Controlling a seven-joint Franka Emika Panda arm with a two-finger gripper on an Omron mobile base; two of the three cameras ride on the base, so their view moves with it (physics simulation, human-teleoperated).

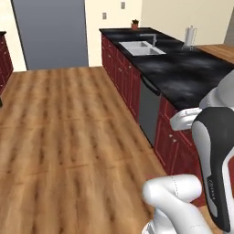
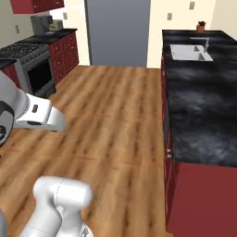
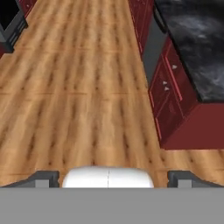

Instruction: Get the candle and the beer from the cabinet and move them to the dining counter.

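In the left base view, the white arm rises at the lower right over a wood-plank floor. To its right runs a black marble worktop on a dark red unit with drawer fronts and a grey panel set among them. A white sink with a faucet sits in the worktop near its far end, a small potted plant stands behind it, and a paper towel roll stands at the right edge. A large grey door panel fills the far wall.

In the right base view, the arm comes in from the lower left. The same worktop lies to the right, with the sink and plant at the far end. A stove with a dark oven door stands along the left wall beside more red drawer fronts.

In the hand view, the end effector looks down at bare floor, its two finger tips set wide apart with nothing between them. The red unit and worktop corner lie to the upper right. The candle and beer cannot be made out.
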